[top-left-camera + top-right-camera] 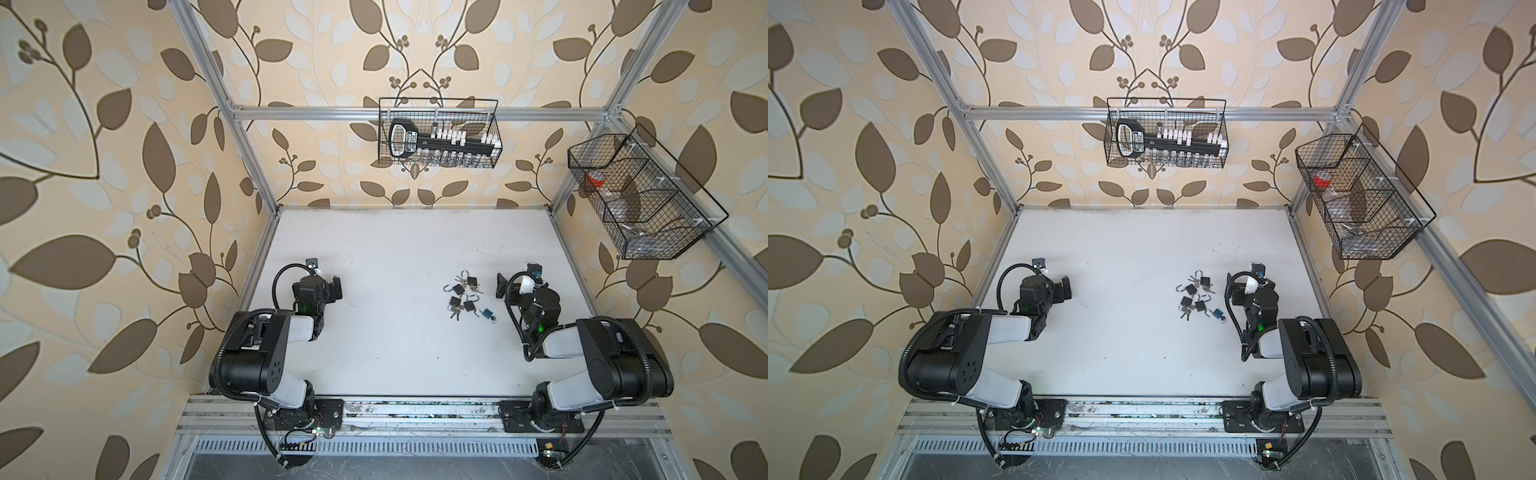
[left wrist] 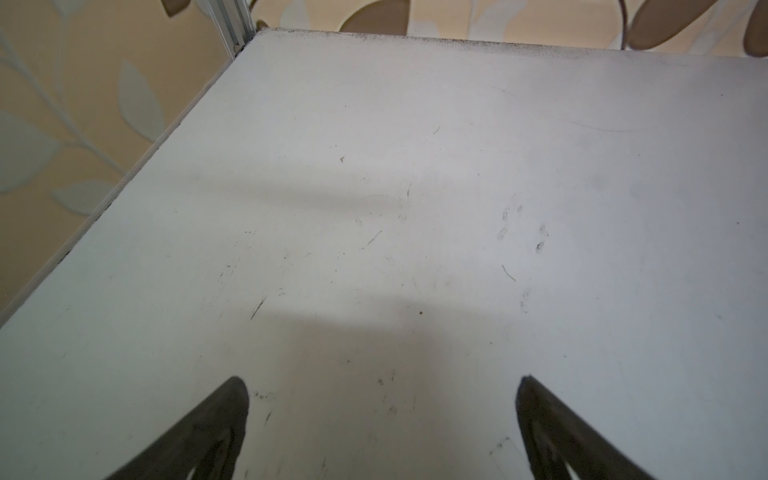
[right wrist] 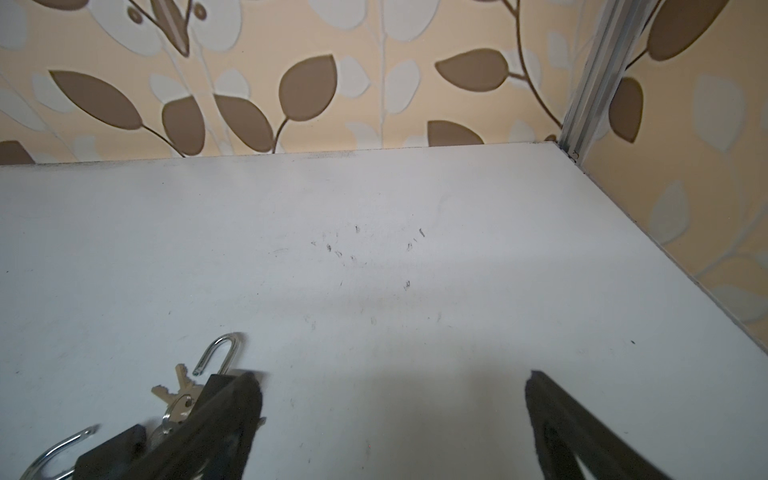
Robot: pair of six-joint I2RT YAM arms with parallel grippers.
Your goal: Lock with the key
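Note:
Several small padlocks (image 1: pixel 464 297) (image 1: pixel 1196 297) lie in a loose cluster right of the table's middle in both top views. Most are black with open shackles; one is blue (image 1: pixel 487 313) (image 1: pixel 1217 313). Small silver keys (image 1: pixel 455 316) lie among them. My right gripper (image 1: pixel 500 286) (image 1: pixel 1233 286) (image 3: pixel 390 376) stands open just right of the cluster, with nothing between its fingers. In the right wrist view a black padlock with a raised shackle (image 3: pixel 220 353) and a key bunch (image 3: pixel 178 388) lie beside one finger. My left gripper (image 1: pixel 334 289) (image 1: pixel 1065 286) (image 2: pixel 382 380) is open over bare table, far left of the padlocks.
The white table (image 1: pixel 395 245) is bounded by aluminium posts and papered walls. A wire basket (image 1: pixel 438 133) holding a large black key-shaped rack hangs on the back rail. Another wire basket (image 1: pixel 640 199) hangs on the right wall.

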